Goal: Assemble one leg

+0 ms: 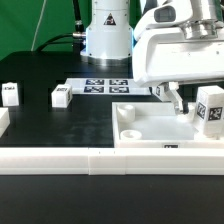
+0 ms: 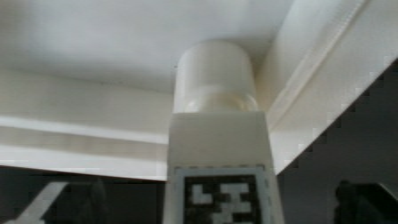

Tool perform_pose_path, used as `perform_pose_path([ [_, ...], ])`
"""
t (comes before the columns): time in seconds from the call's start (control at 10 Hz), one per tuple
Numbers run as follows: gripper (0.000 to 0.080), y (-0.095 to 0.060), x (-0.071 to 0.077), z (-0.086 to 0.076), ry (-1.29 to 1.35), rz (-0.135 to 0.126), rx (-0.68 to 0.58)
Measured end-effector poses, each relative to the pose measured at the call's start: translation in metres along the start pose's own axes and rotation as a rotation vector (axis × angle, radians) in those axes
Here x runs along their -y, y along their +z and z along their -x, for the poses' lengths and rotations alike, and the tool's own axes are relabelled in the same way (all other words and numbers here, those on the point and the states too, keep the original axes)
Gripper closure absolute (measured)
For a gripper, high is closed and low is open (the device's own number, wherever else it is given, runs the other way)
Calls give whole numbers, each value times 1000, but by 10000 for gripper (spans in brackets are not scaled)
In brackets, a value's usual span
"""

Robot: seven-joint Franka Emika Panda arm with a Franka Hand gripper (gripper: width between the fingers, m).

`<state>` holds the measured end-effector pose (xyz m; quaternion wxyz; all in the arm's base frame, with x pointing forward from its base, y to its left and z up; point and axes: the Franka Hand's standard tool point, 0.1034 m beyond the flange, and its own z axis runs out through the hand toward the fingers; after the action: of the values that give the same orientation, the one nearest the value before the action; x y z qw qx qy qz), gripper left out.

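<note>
A white leg (image 2: pixel 222 150) with a black-and-white tag stands between my fingers in the wrist view. Its rounded peg end (image 2: pixel 221 80) points into a corner of the large white panel (image 2: pixel 107 50). My gripper (image 2: pixel 210 195) is open, with a dark gap between the leg and each finger. In the exterior view the gripper (image 1: pixel 192 100) hangs over the panel's (image 1: pixel 150 130) right side. One finger (image 1: pixel 173 98) shows there, and the tagged leg (image 1: pixel 210 108) stands upright beside it. The other finger is hidden.
Three more white pieces (image 1: pixel 10 94) (image 1: pixel 61 96) lie on the black table at the exterior view's left. The marker board (image 1: pixel 105 87) lies behind the panel. A low white wall (image 1: pixel 60 160) runs along the front. The robot base (image 1: pixel 105 35) stands at the back.
</note>
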<state>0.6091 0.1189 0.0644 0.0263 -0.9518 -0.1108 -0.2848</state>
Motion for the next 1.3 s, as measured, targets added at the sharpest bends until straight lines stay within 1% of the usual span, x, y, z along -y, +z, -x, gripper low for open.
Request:
perform_pose_path([
  [0.2,151,-1,-1,0,0,-1,9],
  [0.3,151,-12,-4,-10,1,-3,26],
  [0.6,151,-39,-6,-34,0,-8,31],
  [0.7,151,-42,-5,-36,-1,-10,37],
  [0.9,151,-40,-4,-34,-1,-16,64],
  [1.0,151,-37,0,-28,0,-35,151],
  [1.2,151,-29,-3,-31,5,-61,310],
  [1.3,151,-26,-2,-37,11,-70,353],
])
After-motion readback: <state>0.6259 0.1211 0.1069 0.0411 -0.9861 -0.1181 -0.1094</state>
